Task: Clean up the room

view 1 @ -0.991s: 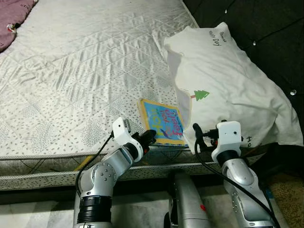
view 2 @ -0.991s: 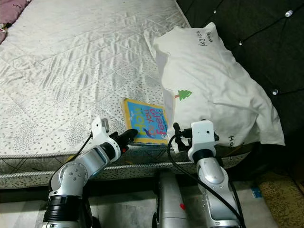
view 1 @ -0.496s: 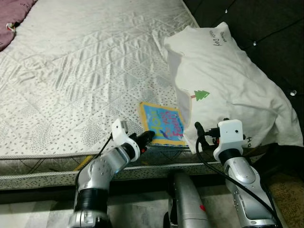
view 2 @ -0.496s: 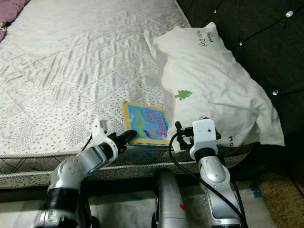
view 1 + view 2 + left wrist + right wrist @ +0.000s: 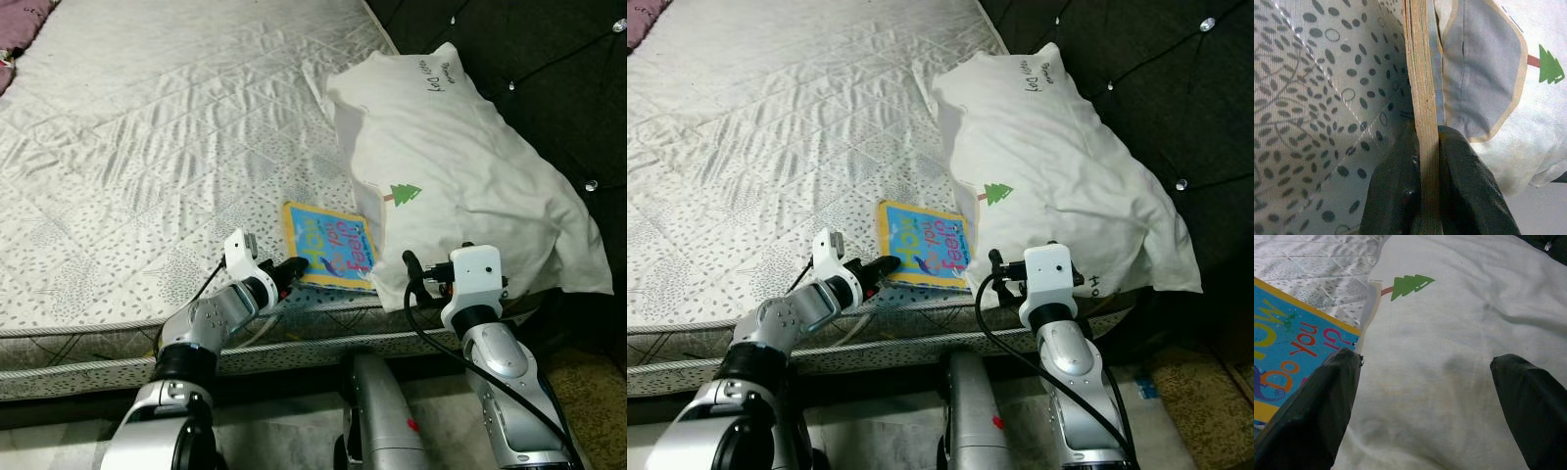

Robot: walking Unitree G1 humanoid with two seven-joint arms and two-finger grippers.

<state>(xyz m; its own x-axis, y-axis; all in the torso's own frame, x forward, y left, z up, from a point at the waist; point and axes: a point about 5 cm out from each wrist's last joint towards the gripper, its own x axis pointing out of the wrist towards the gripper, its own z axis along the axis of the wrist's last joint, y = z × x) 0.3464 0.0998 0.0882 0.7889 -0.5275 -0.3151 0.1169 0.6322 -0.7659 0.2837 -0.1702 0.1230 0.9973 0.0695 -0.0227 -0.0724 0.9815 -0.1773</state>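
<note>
At the near edge of the bed [image 5: 147,147], a blue and yellow picture book [image 5: 328,245] is held tilted on the quilted mattress cover, its gripped side raised and its far side tucked just under the white pillow [image 5: 460,186] with the small green tree print. The left gripper [image 5: 291,266] is clamped on the book's near corner; the left wrist view shows the board edge [image 5: 1422,122] pinched between the two black fingers [image 5: 1396,186], one above and one below. Gripping at the corner near the mattress edge makes sense, since a lower finger can get underneath there. The right gripper [image 5: 1425,396] hovers with its fingers spread wide over the pillow's lower corner, just beside the book, probably placed to hold or lift the pillow so the book can slide free. By my reading, the book is secured but not yet fully lifted off the bed.
</note>
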